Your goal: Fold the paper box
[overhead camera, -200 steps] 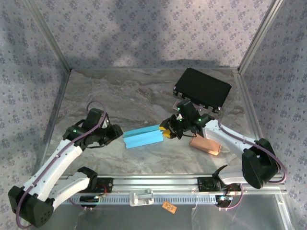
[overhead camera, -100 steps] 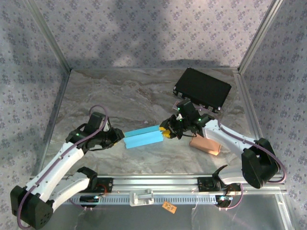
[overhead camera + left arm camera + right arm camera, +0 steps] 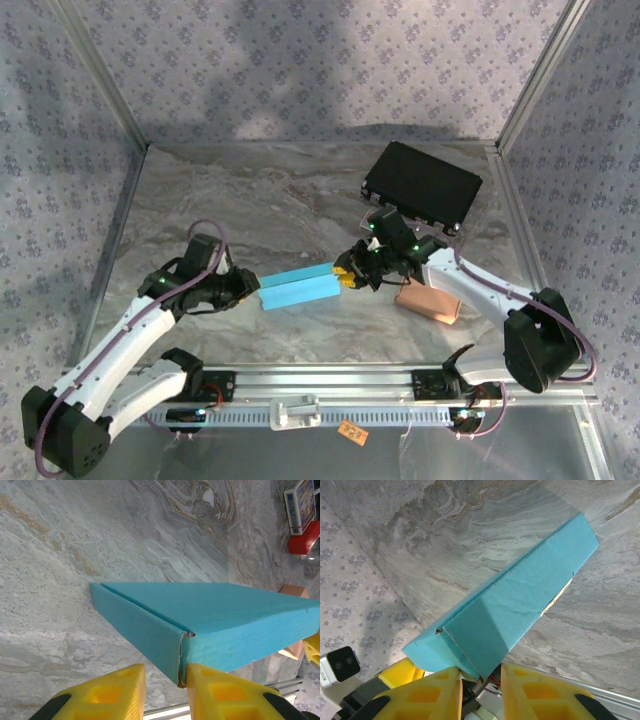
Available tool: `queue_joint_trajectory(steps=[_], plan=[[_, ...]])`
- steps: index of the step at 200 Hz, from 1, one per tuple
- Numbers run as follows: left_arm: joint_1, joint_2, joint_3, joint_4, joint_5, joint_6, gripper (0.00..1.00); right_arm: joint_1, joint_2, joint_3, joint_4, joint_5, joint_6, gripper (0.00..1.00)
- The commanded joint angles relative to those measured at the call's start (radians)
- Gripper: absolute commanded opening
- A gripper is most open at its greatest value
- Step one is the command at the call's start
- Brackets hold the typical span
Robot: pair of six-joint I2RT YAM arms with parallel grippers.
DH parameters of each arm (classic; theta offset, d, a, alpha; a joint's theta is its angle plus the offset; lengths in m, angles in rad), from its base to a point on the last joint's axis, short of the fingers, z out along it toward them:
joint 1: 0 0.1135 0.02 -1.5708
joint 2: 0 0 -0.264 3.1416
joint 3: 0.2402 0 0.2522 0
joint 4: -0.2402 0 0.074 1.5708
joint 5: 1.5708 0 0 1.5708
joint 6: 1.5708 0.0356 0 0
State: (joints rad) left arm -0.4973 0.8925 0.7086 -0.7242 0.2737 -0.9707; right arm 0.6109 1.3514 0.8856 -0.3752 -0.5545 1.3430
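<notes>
Looking down from above, I see the box held up above the table between the two arms, with the left gripper at its left end and the right gripper at its right end. From the left wrist, the left gripper has its fingers a little apart around the box at a frayed corner seam. One finger is against the seam and the other is just off it, so nothing is pinched there. If they close on that seam alone, I think the flap may tear or slip out. From the right wrist, the right gripper looks clamped on the end corner of the box. With so shallow a hold, a pull from the other side could yank the box free, or twist it and crease it the wrong way.
</notes>
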Motion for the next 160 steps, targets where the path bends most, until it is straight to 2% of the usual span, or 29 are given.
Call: queue_joint_trajectory(steps=[1,28,73,94,118,141,160], plan=[[-0.051,0.014,-0.008,-0.046,-0.030,0.000,0.27,-0.011,0.026,-0.003,-0.234,0.079,-0.100,0.25],[-0.144,-0.031,-0.028,-0.047,-0.081,-0.051,0.27,-0.032,-0.044,0.001,-0.371,0.104,-0.248,0.25],[-0.279,-0.123,-0.126,0.005,-0.103,-0.185,0.26,-0.047,-0.111,-0.081,-0.435,0.045,-0.388,0.23],[-0.320,-0.093,-0.161,0.040,-0.109,-0.221,0.26,-0.058,-0.107,-0.134,-0.381,0.043,-0.396,0.27],[-0.319,-0.040,-0.139,0.102,-0.148,-0.220,0.26,-0.088,-0.017,-0.125,-0.315,0.017,-0.436,0.25],[-0.308,0.015,-0.086,0.119,-0.170,-0.209,0.29,-0.076,-0.032,-0.080,-0.327,0.078,-0.444,0.38],[-0.301,0.048,-0.076,0.156,-0.176,-0.208,0.31,-0.054,-0.047,-0.120,-0.217,0.072,-0.343,0.49]])
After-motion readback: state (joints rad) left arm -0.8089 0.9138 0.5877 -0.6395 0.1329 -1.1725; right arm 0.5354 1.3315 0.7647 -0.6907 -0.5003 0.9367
